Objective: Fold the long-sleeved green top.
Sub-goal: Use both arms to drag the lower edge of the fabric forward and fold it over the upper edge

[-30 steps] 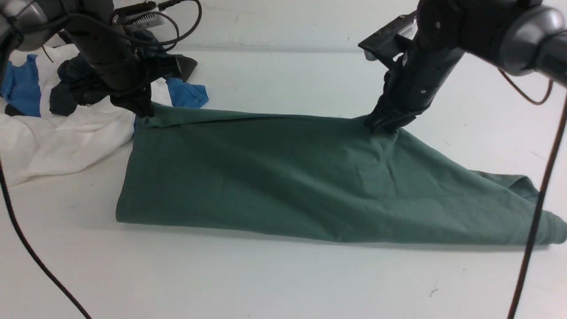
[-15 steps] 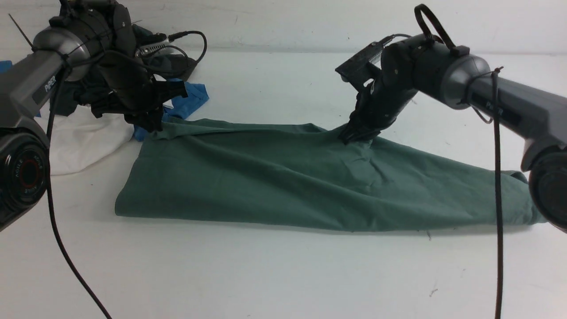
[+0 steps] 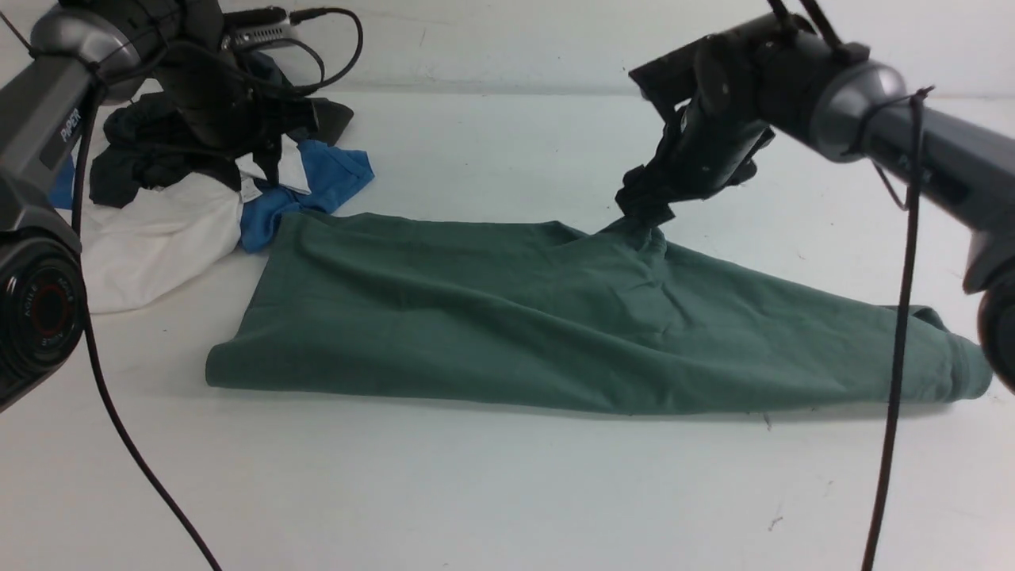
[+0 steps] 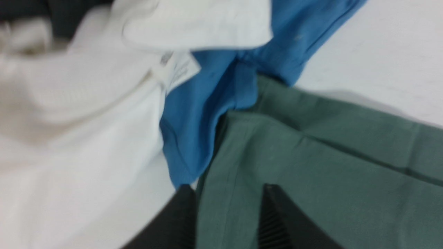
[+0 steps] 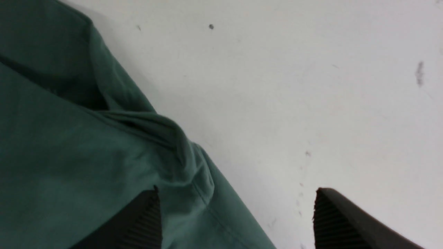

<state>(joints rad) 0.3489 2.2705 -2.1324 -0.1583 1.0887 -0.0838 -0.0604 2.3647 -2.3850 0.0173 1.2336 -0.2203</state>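
Left gripper (image 3: pixel 266 170): raised, pointing down. In the wrist view its fingers (image 4: pixel 180 221) stand a moderate gap apart (image 4: pixel 226 188) with nothing pinched between them, so it is unclenched and empty. That view is blurred.

Below the left gripper is the far left corner of the top (image 3: pixel 507 317), lying flat on the table (image 3: pixel 507 492). A seam of the top (image 4: pixel 328 173) runs just ahead of the fingertips.

On the outer side of the left gripper, a blue garment (image 3: pixel 317 186) touches the top's corner; the contact is clear in the wrist view (image 4: pixel 214 103). A white garment (image 3: pixel 151 238) lies past the blue one (image 4: pixel 69 155). A dark garment (image 3: pixel 135 151) sits behind the gripper, partly hidden by the arm.

Right gripper (image 3: pixel 644 212): it hovers just above a small raised peak on the top's far edge. The front view does not show whether it touches. In the wrist view the jaws are spread wide and empty (image 5: pixel 236 190), with one finger over the cloth (image 5: pixel 69 155) and the other over bare table (image 5: pixel 311 86). The bunched ridge lies just ahead of the finger that is over the cloth.

Top, overall: one long band on the table, on the near side of both grippers. It is widest under the left gripper and tapers to a banded end well out past the right gripper. Shallow creases run outward from the peak.
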